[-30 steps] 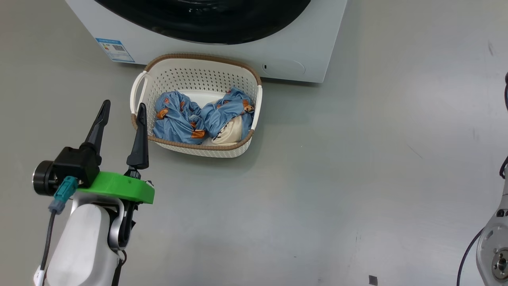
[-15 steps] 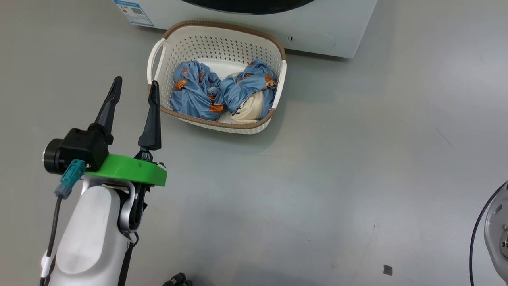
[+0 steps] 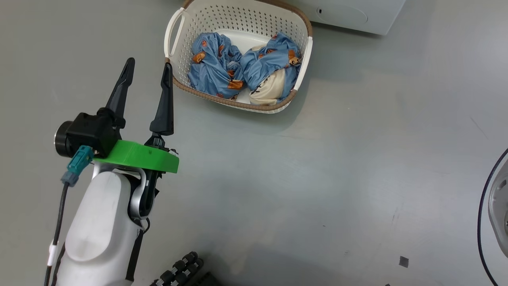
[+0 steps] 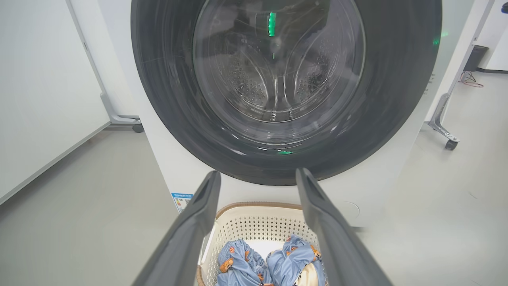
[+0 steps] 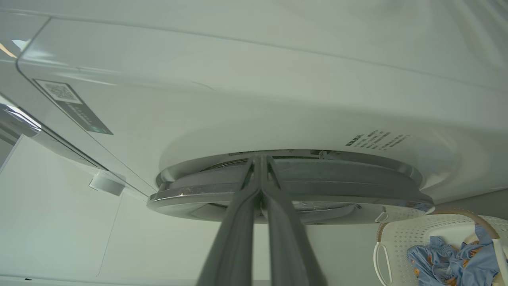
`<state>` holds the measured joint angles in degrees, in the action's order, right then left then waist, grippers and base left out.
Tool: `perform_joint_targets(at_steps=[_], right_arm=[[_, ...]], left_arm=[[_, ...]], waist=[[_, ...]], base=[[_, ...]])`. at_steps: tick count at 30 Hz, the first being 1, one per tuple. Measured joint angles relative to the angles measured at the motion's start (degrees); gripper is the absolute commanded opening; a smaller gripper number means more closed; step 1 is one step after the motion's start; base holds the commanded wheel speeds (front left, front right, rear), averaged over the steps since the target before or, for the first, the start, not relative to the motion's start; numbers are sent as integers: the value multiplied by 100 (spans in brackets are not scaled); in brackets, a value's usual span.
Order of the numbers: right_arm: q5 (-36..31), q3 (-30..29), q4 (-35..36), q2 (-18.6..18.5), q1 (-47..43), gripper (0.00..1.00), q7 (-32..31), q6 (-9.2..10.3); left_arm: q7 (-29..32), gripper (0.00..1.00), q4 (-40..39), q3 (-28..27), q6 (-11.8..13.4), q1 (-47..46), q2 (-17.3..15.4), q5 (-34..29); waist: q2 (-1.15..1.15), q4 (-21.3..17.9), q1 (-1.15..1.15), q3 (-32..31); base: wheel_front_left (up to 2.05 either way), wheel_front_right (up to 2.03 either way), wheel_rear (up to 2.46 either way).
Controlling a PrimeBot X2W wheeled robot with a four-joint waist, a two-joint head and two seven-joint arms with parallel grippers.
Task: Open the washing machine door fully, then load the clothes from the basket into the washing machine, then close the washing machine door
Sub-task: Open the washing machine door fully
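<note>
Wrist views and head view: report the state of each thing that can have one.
Washing machine door: shut against the machine's front.
Basket: upright, loaded.
Clothes: two bundles, both in the basket.
Left claw: open, empty.
Right claw: shut, tips at the door's edge.

Head cam moved, view slid: washer [image 3: 357,16] nearly off top edge, basket [image 3: 222,98] cut by it. Dark ribbed part [image 3: 178,270] now shows, well below L gripper [image 3: 149,62] fingers.
</note>
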<state>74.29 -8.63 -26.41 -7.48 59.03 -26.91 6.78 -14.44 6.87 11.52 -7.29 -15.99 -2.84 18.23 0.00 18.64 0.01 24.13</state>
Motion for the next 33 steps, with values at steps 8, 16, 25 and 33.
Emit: perform_joint_targets(at_steps=[8, 16, 25, 33], right_arm=[[-132, 151, -134, -14, 309, 0, -86, 43], [-345, 334, -282, -15, 686, 0, -123, 43], [-519, 469, -527, -31, 1007, 0, -157, 49], [-581, 557, -702, 4, 1155, 0, -157, 51]], left_arm=[[0, 100, -1, 112, 0, -207, 23, 60], [0, 100, 11, 333, 0, -317, 53, 94], [0, 100, 21, 383, 1, -460, 116, 203], [0, 100, 74, 513, 1, -499, 146, 240]], waist=[[0, 167, 0, 274], [0, 297, 0, 463], [0, 421, 0, 683], [0, 488, 0, 739]], base=[[0, 0, 0], [0, 0, 0], [0, 0, 0], [0, 0, 0]])
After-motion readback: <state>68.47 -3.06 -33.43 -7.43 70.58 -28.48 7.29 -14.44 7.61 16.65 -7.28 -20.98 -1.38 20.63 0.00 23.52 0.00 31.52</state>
